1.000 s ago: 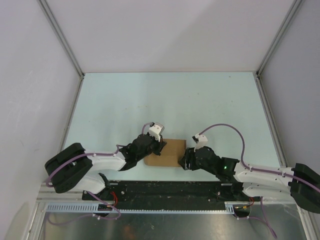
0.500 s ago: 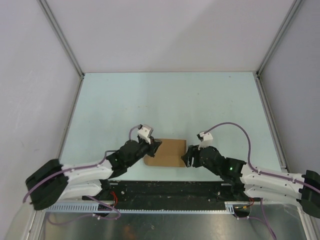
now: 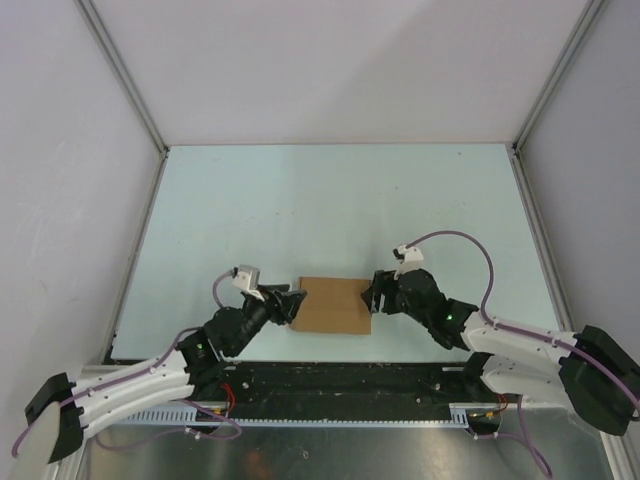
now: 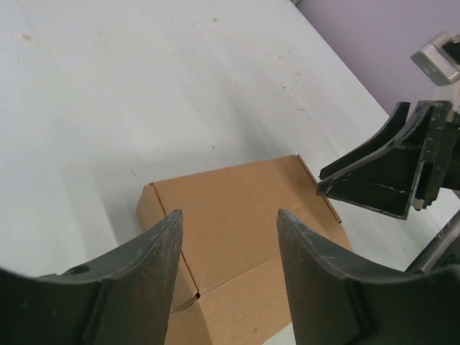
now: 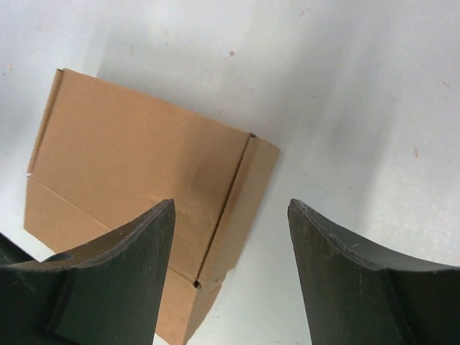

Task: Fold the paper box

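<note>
Paper box (image 3: 333, 306), table (image 3: 330, 200) (walls (image 3: 330, 60) seemingly lilac)

Left gripper (image 4: 228, 230) spread over paper box (image 4: 241, 198) (tan, closed); right gripper (image 4: 363, 172) beyond.

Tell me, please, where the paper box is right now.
In the top view, the paper box lies flat on the table, front centre, between the left gripper and right gripper.
</note>
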